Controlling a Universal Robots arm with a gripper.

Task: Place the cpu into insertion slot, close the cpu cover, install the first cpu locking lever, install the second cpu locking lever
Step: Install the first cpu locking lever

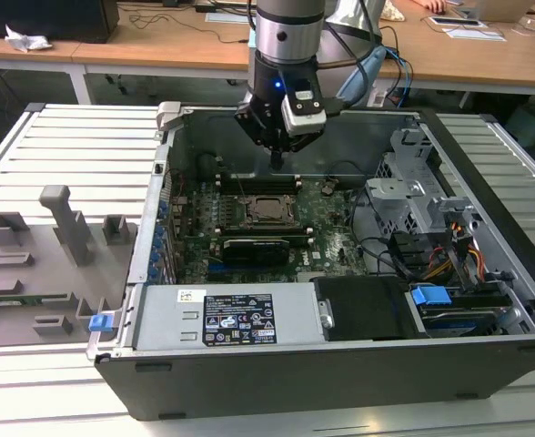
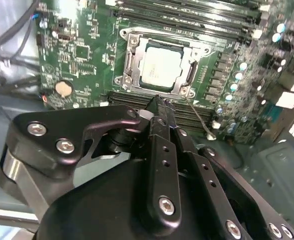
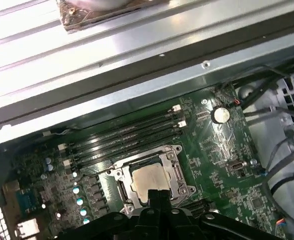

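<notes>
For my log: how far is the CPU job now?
Done: the cpu sits in the insertion slot, with the cpu cover down around it. In hand: the gripper, holding nothing, is at the socket's edge. Left: a thin rod at the socket corner may be an unlatched lever.

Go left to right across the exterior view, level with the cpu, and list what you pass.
grey fixture → case wall → cpu → drive cage
</notes>
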